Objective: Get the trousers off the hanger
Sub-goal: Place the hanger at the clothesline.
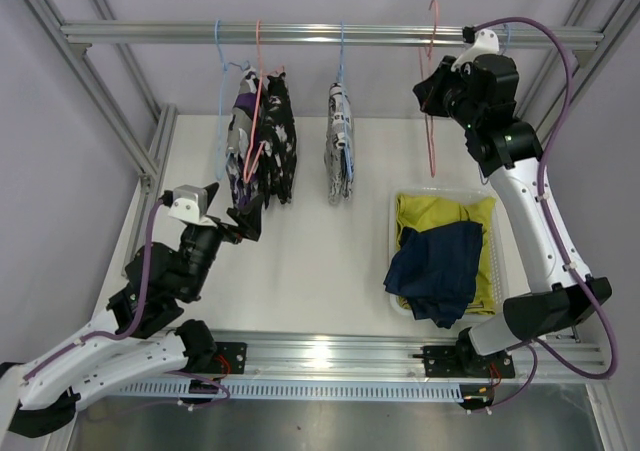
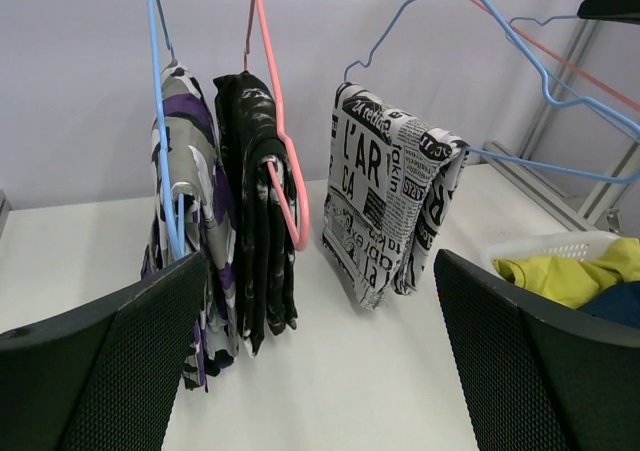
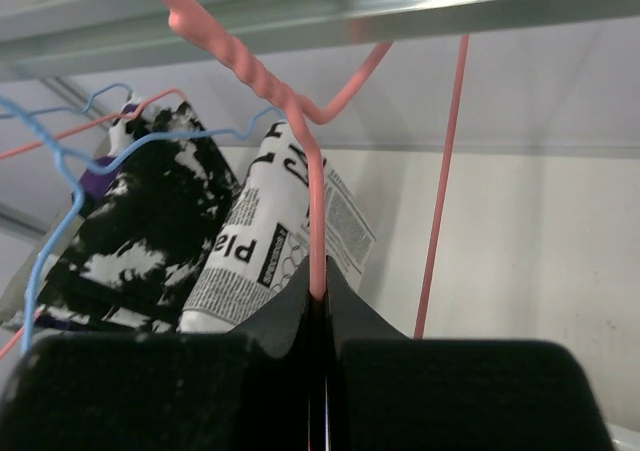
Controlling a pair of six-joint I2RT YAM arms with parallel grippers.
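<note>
My left gripper is spread wide, facing the purple, black and white patterned cloth trousers draped on a pale blue wire hanger; I'd grip low and pull sideways. My right gripper pinches the bare pink wire hanger.

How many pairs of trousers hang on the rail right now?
3: a purple-patterned pair at the left, a black-and-white pair beside it, a newsprint pair farther right. None seems hidden behind them.
</note>
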